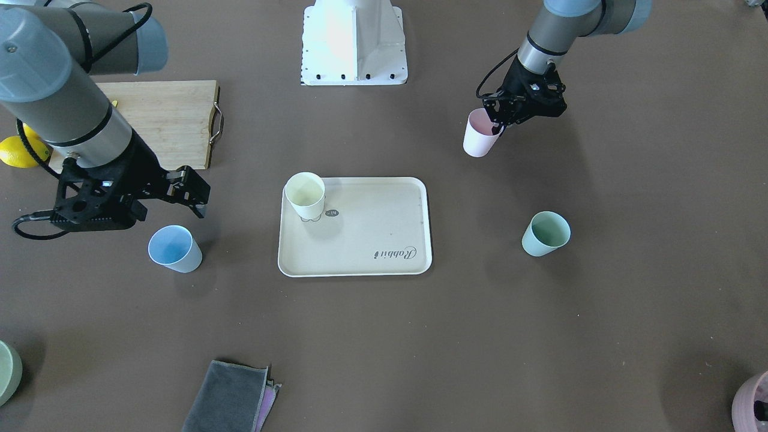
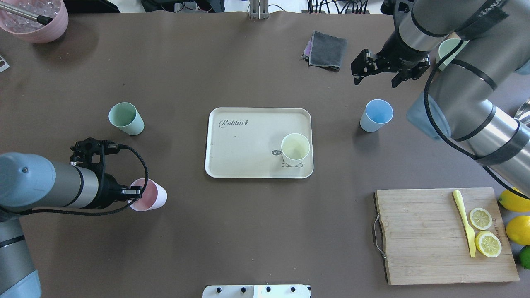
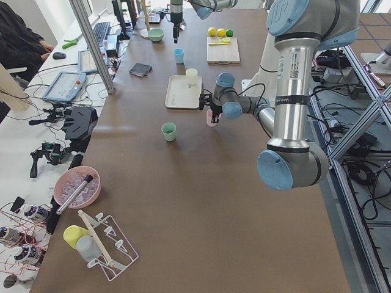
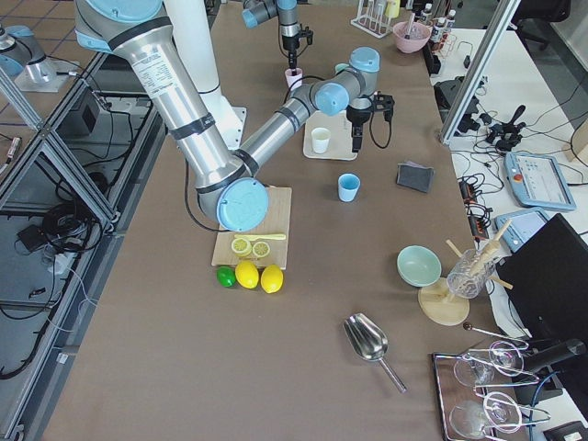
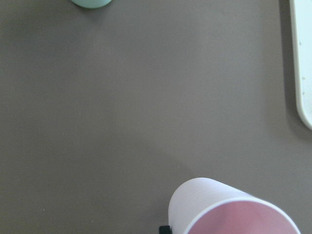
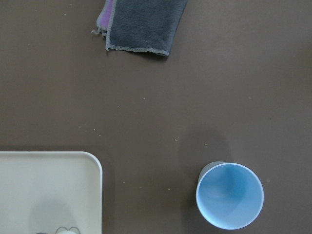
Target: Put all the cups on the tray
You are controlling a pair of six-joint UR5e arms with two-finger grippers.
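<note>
The cream tray lies mid-table, and the pale yellow cup stands upright in its corner near the bear drawing. My left gripper is shut on the rim of the pale pink cup, left of the tray; the cup also shows in the left wrist view. The mint green cup stands on the table beyond it. The light blue cup stands right of the tray. My right gripper is open and empty, above the table just beyond the blue cup.
A wooden cutting board with lemon slices and a yellow knife lies front right, lemons beside it. A folded grey cloth lies at the far side. A mauve pot stands far left. A pale green bowl stands far right.
</note>
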